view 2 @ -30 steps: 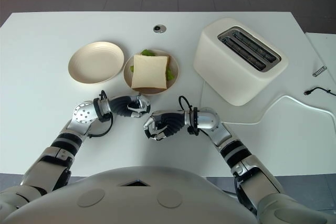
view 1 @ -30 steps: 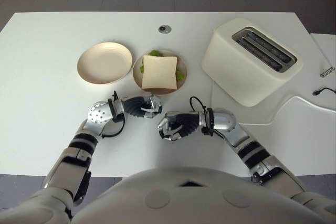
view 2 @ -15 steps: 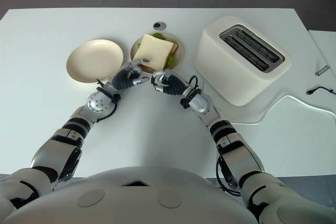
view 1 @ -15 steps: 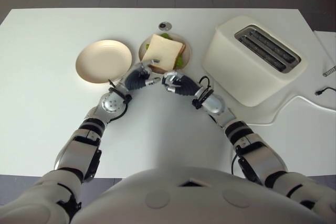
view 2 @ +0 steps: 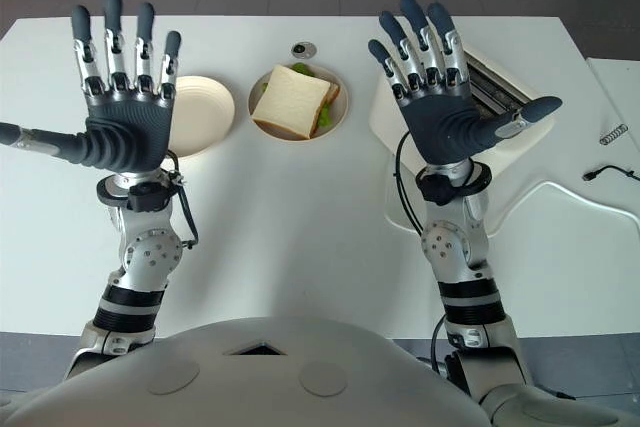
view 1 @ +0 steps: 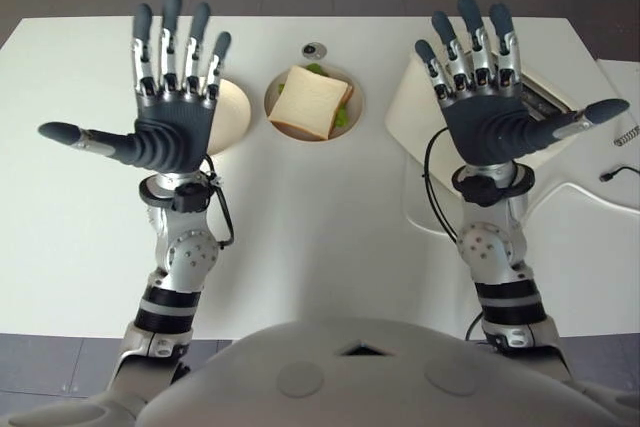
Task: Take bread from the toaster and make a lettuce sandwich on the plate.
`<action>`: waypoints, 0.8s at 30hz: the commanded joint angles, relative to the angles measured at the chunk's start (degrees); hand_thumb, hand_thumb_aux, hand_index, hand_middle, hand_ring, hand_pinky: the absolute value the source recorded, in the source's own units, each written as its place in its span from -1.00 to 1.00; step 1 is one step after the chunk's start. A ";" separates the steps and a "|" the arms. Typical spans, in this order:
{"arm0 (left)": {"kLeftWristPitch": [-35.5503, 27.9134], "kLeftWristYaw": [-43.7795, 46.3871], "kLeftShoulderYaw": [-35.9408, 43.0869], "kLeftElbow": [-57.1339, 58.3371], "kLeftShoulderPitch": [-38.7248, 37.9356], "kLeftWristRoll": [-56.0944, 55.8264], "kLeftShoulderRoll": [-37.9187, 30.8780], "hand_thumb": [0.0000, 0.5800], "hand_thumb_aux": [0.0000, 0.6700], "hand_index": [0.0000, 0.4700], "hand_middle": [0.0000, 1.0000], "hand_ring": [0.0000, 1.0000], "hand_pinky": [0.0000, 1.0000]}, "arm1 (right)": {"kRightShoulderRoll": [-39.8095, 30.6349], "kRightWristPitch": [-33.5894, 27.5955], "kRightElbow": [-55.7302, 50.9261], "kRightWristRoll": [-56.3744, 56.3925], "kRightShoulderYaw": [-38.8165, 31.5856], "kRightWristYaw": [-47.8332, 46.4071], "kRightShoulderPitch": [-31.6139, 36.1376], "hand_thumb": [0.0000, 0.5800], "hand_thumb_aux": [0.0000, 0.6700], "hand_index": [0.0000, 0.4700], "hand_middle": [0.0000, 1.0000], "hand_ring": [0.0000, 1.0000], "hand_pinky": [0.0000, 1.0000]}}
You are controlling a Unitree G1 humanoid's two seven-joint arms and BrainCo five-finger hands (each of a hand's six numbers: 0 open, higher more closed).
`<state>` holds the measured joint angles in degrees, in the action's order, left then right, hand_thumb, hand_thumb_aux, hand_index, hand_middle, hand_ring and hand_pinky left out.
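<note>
A sandwich [view 1: 311, 104] with white bread on top and green lettuce peeking out at its edges lies on a small tan plate [view 1: 351, 119] at the table's far middle. The cream toaster [view 1: 420, 112] stands to its right, largely hidden behind my right hand. My left hand [view 1: 172, 127] is raised palm toward the camera, fingers spread wide, holding nothing. My right hand [view 1: 493, 117] is raised the same way, fingers spread and empty. Both hands hover well above the table, nearer to me than the sandwich.
A second, empty tan plate [view 1: 236, 112] sits left of the sandwich, partly hidden by my left hand. A round metal grommet [view 1: 315, 49] is set in the table behind the plates. The toaster's white cord [view 1: 590, 190] runs right; a black cable end [view 1: 615, 174] lies nearby.
Both hands have lifted from beside the sandwich plate and turned up, fingers uncurling and spreading wide. The camera view shifted between the earliest frames and now.
</note>
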<state>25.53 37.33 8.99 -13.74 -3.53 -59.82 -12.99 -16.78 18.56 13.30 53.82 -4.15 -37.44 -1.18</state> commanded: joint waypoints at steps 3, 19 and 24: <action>-4.58 4.27 -2.38 1.78 1.20 6.68 1.11 -1.00 -1.00 -1.00 -1.00 -1.00 -1.00 | 1.43 -4.38 1.52 -0.68 3.28 -2.72 0.24 -1.00 -1.00 -1.00 -1.00 -1.00 -1.00; -1.07 9.78 -4.79 22.60 11.22 24.06 11.87 -1.00 -1.00 -1.00 -1.00 -1.00 -1.00 | 7.82 -10.55 -7.06 -3.26 6.42 -10.73 6.21 -1.00 -1.00 -1.00 -1.00 -1.00 -1.00; 3.73 8.35 -7.02 22.06 10.57 25.24 15.56 -1.00 -1.00 -1.00 -1.00 -1.00 -1.00 | 11.44 -12.06 -8.48 -2.69 6.96 -11.64 6.98 -1.00 -1.00 -1.00 -1.00 -1.00 -1.00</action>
